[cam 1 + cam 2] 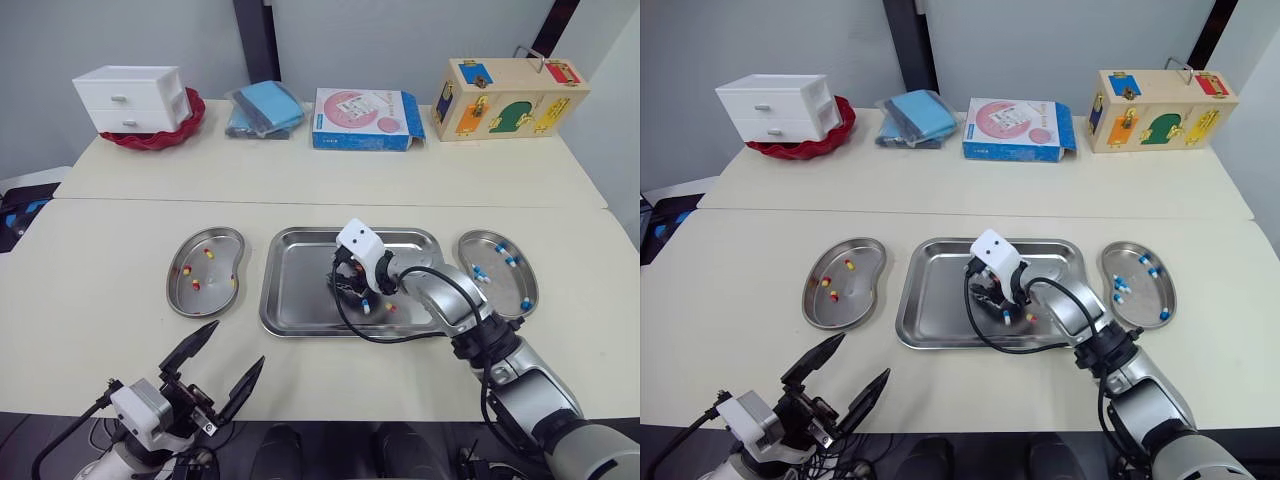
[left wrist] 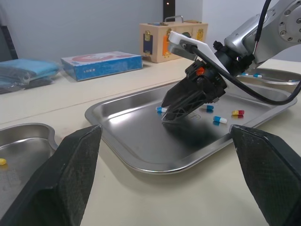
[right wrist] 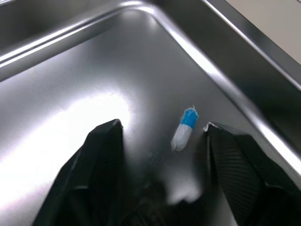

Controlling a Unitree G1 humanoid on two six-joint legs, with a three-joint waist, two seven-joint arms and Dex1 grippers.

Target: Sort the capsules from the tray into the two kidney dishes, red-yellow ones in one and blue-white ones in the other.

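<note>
Left gripper [image 1: 238, 341]: hangs over the table's near edge with its fingers spread wide and holding nothing (no part in this pick).
Right gripper [image 1: 348, 287]: down inside the tray [image 1: 300, 331], fingers parted, tips at the floor, nothing clamped.
Target capsule [image 3: 185, 129]: blue-white, lying flat between the two fingers and closer to one than the other.
Doing it well: centre on the capsule first, then close slowly so the nearer finger does not flick it away. Keep the tips low without scraping the steel.
Stray capsules [image 1: 367, 305]: just beside the gripper, so lift straight up.
Right kidney dish [image 1: 500, 290]: holds blue-white ones, the likely drop point.
Left kidney dish [image 1: 212, 300]: holds red-yellow ones.
</note>
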